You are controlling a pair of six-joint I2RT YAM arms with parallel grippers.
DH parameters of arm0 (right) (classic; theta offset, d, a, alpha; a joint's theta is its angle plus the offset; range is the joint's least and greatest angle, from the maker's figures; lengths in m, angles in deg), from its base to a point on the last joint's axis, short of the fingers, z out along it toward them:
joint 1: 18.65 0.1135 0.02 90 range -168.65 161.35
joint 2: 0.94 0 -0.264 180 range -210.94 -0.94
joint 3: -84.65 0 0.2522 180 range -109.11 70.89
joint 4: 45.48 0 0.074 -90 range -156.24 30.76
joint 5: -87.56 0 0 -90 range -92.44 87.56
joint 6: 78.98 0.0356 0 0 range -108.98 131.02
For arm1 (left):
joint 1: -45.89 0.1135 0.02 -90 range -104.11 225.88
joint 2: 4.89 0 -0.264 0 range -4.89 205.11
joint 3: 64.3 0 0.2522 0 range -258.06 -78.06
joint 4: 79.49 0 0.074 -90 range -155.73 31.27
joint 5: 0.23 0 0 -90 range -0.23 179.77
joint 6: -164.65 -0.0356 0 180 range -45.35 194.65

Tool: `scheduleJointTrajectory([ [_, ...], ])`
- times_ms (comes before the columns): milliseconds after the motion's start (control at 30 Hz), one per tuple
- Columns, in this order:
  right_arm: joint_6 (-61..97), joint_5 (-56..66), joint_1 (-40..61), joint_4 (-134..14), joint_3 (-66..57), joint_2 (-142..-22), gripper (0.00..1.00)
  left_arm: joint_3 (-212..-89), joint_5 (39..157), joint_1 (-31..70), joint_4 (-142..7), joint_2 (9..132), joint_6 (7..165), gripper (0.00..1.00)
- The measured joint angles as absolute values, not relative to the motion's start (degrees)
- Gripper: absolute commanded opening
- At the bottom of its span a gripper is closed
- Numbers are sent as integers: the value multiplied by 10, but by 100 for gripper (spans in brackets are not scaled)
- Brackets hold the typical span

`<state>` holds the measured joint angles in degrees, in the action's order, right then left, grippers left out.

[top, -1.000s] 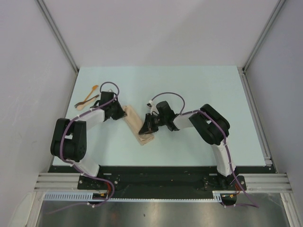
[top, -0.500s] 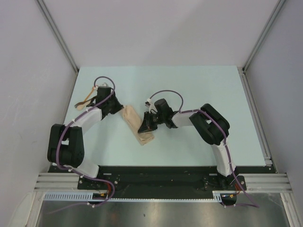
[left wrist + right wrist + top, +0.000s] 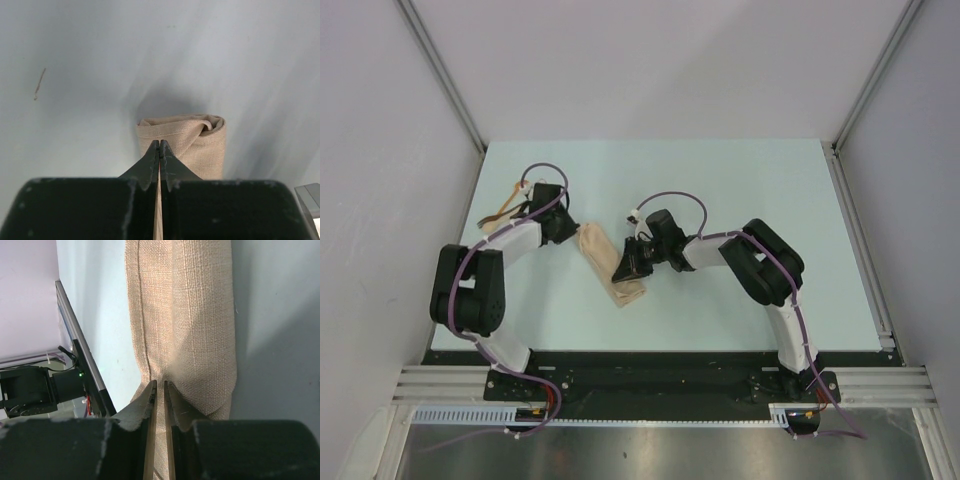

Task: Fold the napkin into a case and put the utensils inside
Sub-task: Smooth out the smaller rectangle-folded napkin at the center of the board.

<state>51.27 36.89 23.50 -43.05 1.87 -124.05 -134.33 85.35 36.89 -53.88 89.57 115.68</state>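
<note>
The napkin is folded into a narrow beige-tan case (image 3: 610,268) lying slantwise on the table. My left gripper (image 3: 571,233) is at its upper-left end. In the left wrist view my left gripper (image 3: 159,143) is shut, its tips are over the case's end (image 3: 195,145), and a tan strip shows between its fingers. My right gripper (image 3: 628,262) pinches the case's right side. The right wrist view shows that gripper (image 3: 160,384) nearly shut on bunched cloth (image 3: 200,315). The orange-tan spoon (image 3: 513,189) and the darker piece (image 3: 505,212) lie at the far left, partly hidden by the left arm.
The light blue table (image 3: 740,200) has a metal rail along its right edge (image 3: 860,250) and white walls around it. The right wrist view shows the table's edge rail and a black unit with a green light (image 3: 75,374).
My left wrist moved up and left over the utensils. My right gripper and the case stayed in place. Both grippers stayed shut.
</note>
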Motion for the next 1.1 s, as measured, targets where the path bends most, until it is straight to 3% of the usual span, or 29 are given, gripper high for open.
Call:
scheduleJointTrajectory([
  [533, 512, 371, 235, -426, 19, -1244, 17, -1344, 891, 347, -603, 971, 1182, 0],
  [833, 433, 334, 248, -557, -54, -1238, 36, -1339, 895, 348, -583, 937, 1182, 2],
  [1100, 338, 237, 265, -706, -140, -1227, 52, -1340, 899, 367, -510, 782, 1185, 18],
])
